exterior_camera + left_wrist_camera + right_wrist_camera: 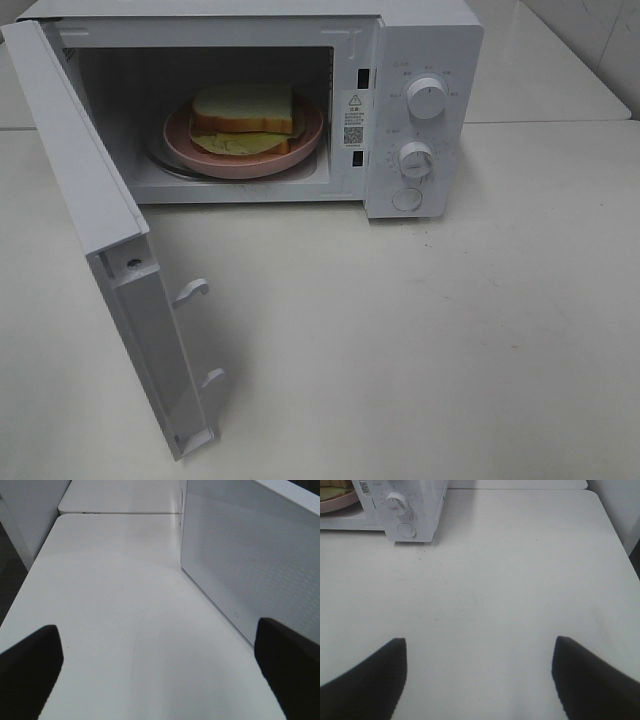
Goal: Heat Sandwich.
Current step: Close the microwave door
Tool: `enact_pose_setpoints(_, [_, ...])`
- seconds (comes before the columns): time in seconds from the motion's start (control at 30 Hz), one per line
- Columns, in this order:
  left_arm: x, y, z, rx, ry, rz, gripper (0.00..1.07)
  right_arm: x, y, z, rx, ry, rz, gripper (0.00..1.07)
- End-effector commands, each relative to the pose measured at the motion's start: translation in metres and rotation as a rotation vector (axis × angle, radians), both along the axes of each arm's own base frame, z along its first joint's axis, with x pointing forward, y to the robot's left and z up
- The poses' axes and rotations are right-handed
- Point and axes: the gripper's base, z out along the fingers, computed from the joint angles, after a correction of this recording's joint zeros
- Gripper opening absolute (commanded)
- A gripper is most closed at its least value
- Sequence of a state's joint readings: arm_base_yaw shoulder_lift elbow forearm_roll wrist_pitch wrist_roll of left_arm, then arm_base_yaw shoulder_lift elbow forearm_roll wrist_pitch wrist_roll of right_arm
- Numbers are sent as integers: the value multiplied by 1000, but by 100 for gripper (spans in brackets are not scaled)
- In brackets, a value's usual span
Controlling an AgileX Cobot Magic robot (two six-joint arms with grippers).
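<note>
While the sandwich sits on its pink plate inside the microwave, the door stands wide open; a careless push could shove the microwave or leave the door unlatched. Left gripper, beside that door, and right gripper, before the microwave, gape empty.

high: down onto open microwave | left wrist: close beside door | right wrist: farther, facing dials shared with high
</note>
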State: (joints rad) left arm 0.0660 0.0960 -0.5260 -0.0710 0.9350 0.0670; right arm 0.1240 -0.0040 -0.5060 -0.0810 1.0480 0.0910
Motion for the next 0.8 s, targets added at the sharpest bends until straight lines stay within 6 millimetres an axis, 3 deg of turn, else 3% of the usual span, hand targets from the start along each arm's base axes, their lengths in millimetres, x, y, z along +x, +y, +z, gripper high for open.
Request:
enact_pose_setpoints(0.03, [13,1,8,-9,-26,3,101,-3,0,0,-2,-35,-5,76])
enact_pose_setpoints(0.2, [36,3,11,-13,-43,11,86,-3,0,0,-2,-35,-5,76])
enact_pose_setpoints(0.23, [40,3,11,-13,-47,13,76,-3,0,0,-2,-35,-5,76])
enact_pose_setpoints(0.3, [47,4,9,-19,-48,14,65,-3,0,0,-2,-35,-5,76])
enact_pose_setpoints(0.33, [47,4,9,-19,-48,14,65,-3,0,0,-2,-35,-5,76])
enact_pose_setpoints(0.37, [53,4,5,-22,-39,16,53,-3,0,0,-2,-35,-5,76])
enact_pose_setpoints(0.47, [63,5,-2,-24,-24,21,35,-3,0,0,-2,-35,-5,76])
enact_pose_setpoints(0.5, [63,5,-2,-24,-24,21,35,-3,0,0,-2,-35,-5,76])
enact_pose_setpoints(0.53, [70,6,-6,-25,-13,24,22,-3,0,0,-2,-35,-5,76])
enact_pose_setpoints(0.63, [80,7,-14,-25,2,28,0,-3,0,0,-2,-35,-4,76])
enact_pose_setpoints(0.8, [93,8,-27,-25,-5,38,0,-3,0,0,-2,-35,-4,76])
